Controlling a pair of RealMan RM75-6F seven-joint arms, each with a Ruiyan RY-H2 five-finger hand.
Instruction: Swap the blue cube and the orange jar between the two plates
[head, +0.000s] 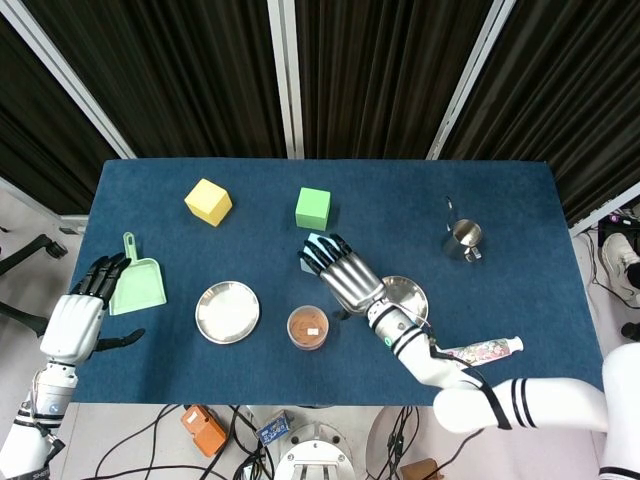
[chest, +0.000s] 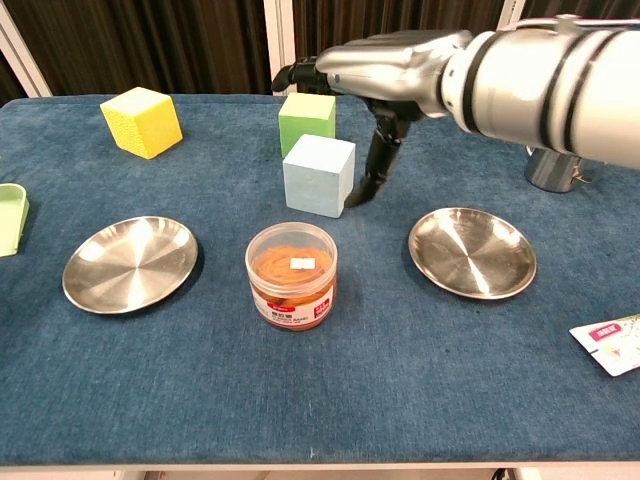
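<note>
Cubes of green (chest: 306, 118) and yellow (chest: 141, 121) sit behind the blue cube (chest: 318, 175); the orange jar (chest: 291, 275) stands on the desk (chest: 330, 390) between both plates (chest: 129, 263) (chest: 472, 251). Right robot hand (chest: 372, 80) hovers spread over the blue cube, hiding most of it from overhead. Left robot hand (head: 82, 312) is spread, empty.

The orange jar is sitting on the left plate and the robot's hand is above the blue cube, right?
Not quite. The orange jar sits on the table between the two plates, not on the left plate; the chest view shows both plates empty. The rest holds: the right hand is above the blue cube.
</note>
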